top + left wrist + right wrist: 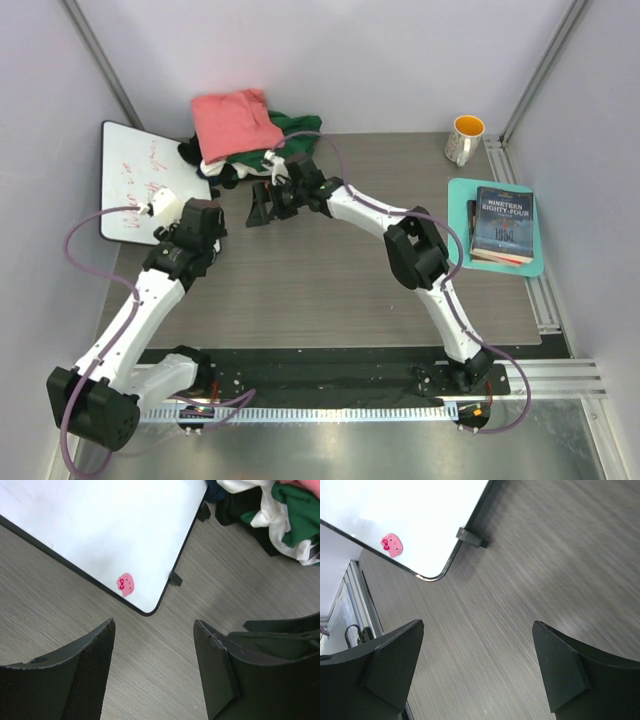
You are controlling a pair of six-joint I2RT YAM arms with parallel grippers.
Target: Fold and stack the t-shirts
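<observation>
None of the t-shirts (245, 135) were folded yet, so I think you were at the very first step: getting one shirt out of the heap.

On the left lay a white board (130, 180) with red writing. Your left gripper (154, 625) hung over the table (320, 290) by the board's corner. It was partly open and had nothing in it.

The shirts sat bunched up at the back of the table, just right of the board. The pink one (235, 118) was on top, with green (295, 125), white (225, 165) and black (195, 152) under it.

Your right gripper (477, 624) was wide open and empty too. It hung over bare table, just in front of the heap.

Next, I think you needed to reach back to the heap and pinch only the pink shirt. Then you needed to pull it onto the bare table and spread it flat. The shirts were tangled, so more than one might have come along.

On the right stood a mug (465, 138), yellow inside. I could not tell if anything was in it. A teal tray (460, 195) held some books (503, 225).
</observation>
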